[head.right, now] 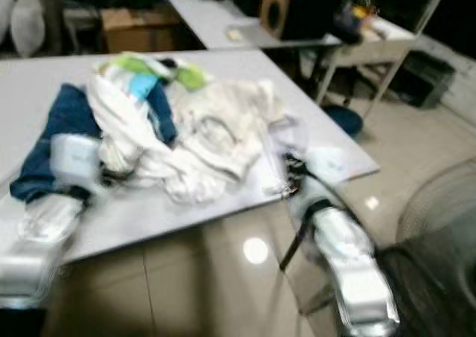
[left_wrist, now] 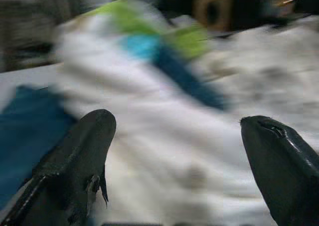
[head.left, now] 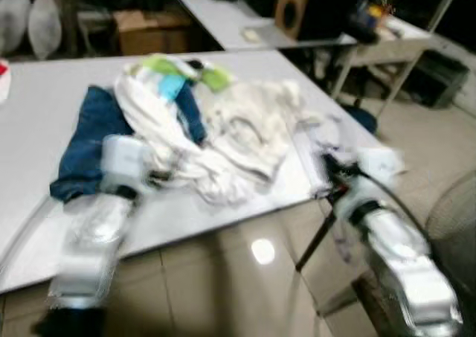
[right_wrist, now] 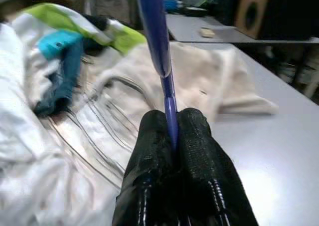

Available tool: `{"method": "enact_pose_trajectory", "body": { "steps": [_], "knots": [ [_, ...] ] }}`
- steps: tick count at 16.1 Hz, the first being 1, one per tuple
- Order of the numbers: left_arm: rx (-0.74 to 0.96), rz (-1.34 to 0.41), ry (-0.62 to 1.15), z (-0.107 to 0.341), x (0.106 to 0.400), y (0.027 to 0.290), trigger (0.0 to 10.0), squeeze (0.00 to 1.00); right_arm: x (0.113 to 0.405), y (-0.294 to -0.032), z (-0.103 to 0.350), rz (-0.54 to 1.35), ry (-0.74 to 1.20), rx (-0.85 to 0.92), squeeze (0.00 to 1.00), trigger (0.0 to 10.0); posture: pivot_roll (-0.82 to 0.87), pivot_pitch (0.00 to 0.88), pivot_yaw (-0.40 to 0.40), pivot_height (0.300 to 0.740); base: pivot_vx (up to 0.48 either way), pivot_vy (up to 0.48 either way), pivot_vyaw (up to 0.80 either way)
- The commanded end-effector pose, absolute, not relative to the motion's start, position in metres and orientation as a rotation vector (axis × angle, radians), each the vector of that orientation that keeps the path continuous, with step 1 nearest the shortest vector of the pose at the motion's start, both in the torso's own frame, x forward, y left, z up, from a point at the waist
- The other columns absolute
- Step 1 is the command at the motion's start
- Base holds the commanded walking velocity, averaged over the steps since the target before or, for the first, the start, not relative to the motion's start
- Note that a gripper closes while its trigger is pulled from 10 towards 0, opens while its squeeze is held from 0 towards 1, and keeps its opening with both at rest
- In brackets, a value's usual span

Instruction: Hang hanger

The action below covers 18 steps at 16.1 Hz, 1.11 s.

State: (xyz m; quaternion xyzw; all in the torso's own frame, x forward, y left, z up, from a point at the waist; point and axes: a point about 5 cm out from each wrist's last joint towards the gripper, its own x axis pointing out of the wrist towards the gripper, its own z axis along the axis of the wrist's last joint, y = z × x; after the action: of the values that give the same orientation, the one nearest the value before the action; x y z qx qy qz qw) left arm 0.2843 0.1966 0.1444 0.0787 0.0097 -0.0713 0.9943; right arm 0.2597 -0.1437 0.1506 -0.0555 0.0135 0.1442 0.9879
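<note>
Right end effector (right_wrist: 172, 131) is clamped on the thin blue plastic hanger (right_wrist: 155, 31) above the grey desk (head.left: 44, 99). Left end effector (left_wrist: 184, 151), fingers spread, faces the heaped white garment (head.left: 245, 129). Judged step: garment pickup; next, thread hanger into it.

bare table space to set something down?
Free: grey tabletop left of and behind the blue jeans, and the front strip between the grippers. Crowded: the middle, under the white clothes heap.
</note>
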Motion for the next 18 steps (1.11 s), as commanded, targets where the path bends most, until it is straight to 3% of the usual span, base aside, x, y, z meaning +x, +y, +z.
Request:
{"method": "enact_pose_trajectory", "body": {
  "steps": [1, 2, 4, 5, 6, 7, 8, 11, 12, 13, 14, 18],
  "knots": [
    [0.148, -0.193, 0.003, 0.146, 0.285, 0.182, 10.0, 0.84, 0.259, -0.158, 0.149, 0.241, 0.034, -0.112, 0.00, 10.0, -0.09, 0.000, -0.080, 0.740, 0.356, 0.000, 0.00],
    [0.151, -0.194, 0.002, 0.146, 0.285, 0.182, 10.0, 0.84, 0.259, -0.158, 0.149, 0.237, 0.035, -0.105, 0.00, 10.0, -0.09, 0.000, -0.078, 0.740, 0.356, 0.000, 0.00],
    [0.176, -0.280, 0.011, 0.144, 0.286, 0.177, 10.0, 0.65, 0.259, -0.162, 0.145, 0.208, 0.045, -0.105, 0.00, 10.0, -0.09, 0.000, -0.065, 0.740, 0.000, 0.000, 0.00],
    [0.196, -0.317, 0.017, 0.143, 0.286, 0.175, 10.0, 0.63, 0.259, -0.162, 0.145, 0.203, 0.045, -0.103, 0.00, 10.0, -0.09, 0.000, -0.064, 0.740, 0.000, 0.000, 0.00],
    [0.264, -0.469, 0.031, 0.141, 0.284, 0.169, 10.0, 0.49, 0.261, -0.163, 0.145, 0.193, 0.040, -0.102, 0.00, 10.0, -0.09, 0.000, -0.062, 0.740, 0.000, 0.000, 0.00],
    [0.305, -0.547, 0.048, 0.139, 0.284, 0.168, 10.0, 0.44, 0.263, -0.163, 0.146, 0.191, 0.038, -0.102, 0.00, 10.0, -0.09, 0.000, -0.059, 0.740, 0.000, 0.000, 0.00],
    [0.388, -0.652, 0.105, 0.133, 0.284, 0.170, 10.0, 0.00, 0.264, -0.164, 0.147, 0.186, 0.033, -0.101, 0.00, 10.0, -0.09, 0.000, -0.055, 0.740, 0.000, 0.000, 0.00],
    [0.488, -0.740, 0.163, 0.127, 0.288, 0.178, 10.0, 0.00, 0.264, -0.164, 0.147, 0.176, 0.026, -0.099, 0.00, 10.0, -0.09, 0.000, -0.033, 0.740, 0.000, 0.000, 0.00],
    [0.507, -0.752, 0.174, 0.127, 0.290, 0.181, 8.9, 0.00, 0.263, -0.164, 0.146, 0.169, 0.025, -0.097, 0.00, 10.0, -0.09, 0.000, -0.021, 0.740, 0.000, 0.000, 0.00],
    [0.524, -0.772, 0.190, 0.126, 0.291, 0.186, 4.7, 0.00, 0.262, -0.165, 0.144, 0.161, 0.027, -0.094, 0.00, 10.0, -0.09, 0.000, -0.012, 0.740, 0.000, 0.000, 0.00],
    [0.533, -0.778, 0.204, 0.125, 0.290, 0.190, 0.0, 0.00, 0.261, -0.164, 0.143, 0.158, 0.030, -0.092, 0.00, 10.0, -0.09, 0.000, -0.010, 0.740, 0.000, 0.000, 0.00],
    [0.562, -0.766, 0.224, 0.130, 0.289, 0.212, 0.0, 0.00, 0.259, -0.159, 0.137, 0.154, 0.043, -0.078, 0.00, 10.0, -0.07, 0.000, 0.003, 0.740, 0.000, 0.000, 0.00]
  ]
}}
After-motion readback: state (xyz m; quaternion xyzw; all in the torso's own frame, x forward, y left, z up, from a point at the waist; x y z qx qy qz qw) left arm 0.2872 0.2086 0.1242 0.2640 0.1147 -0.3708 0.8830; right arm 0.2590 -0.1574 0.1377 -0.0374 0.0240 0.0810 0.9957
